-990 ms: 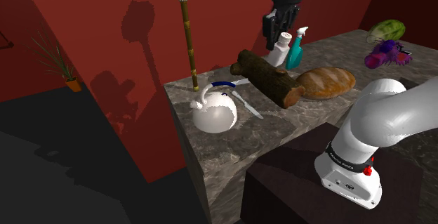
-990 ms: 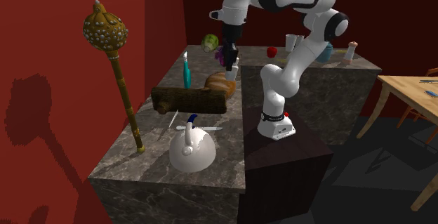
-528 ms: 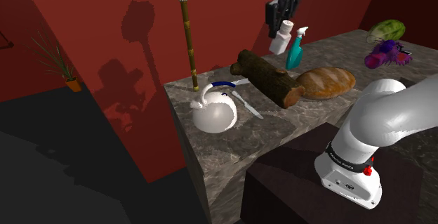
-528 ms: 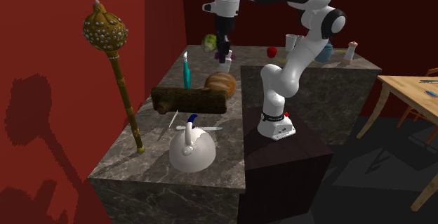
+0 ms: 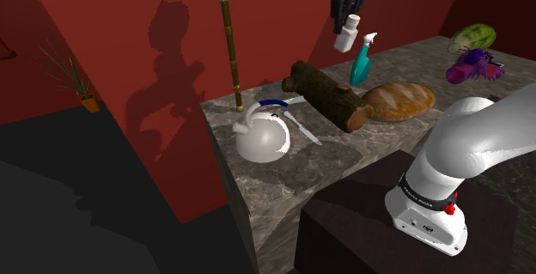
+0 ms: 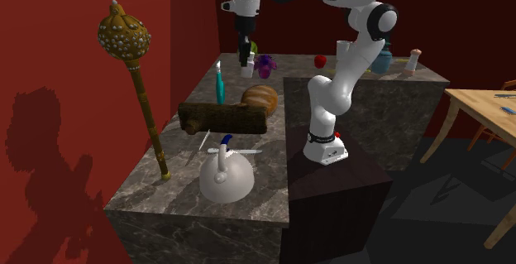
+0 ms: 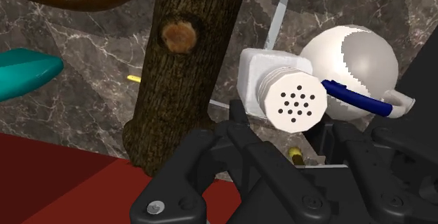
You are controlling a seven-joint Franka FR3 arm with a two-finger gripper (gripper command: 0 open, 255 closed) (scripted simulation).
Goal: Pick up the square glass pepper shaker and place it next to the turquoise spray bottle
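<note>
Claw (image 5: 344, 16) clenched on shaker (image 5: 347, 35): white, square body, dotted cap. Shaker held aloft, well clear of surface (image 5: 344, 156).

Step in hand, as judged: carry toward bottle (image 5: 361, 60), placing not yet done.

Wrist view: log (image 7: 186, 68) lies beneath claw, bottle off to one side.

Next move calls for: shift over bare surface just beside bottle, lower shaker upright, let go.

Room looks tight: log and bread (image 5: 399, 100) both near bottle. Risk of knocking bottle over.

The shoulder view looks down from beside the stand (image 5: 361, 221) across the tabletop (image 5: 275, 186). The second exterior view stands farther off, facing the tabletop's end. The wrist view looks down from the end effector (image 7: 281, 135), close above. All three share the log (image 7: 189, 68) and white kettle (image 7: 351, 54).
</note>
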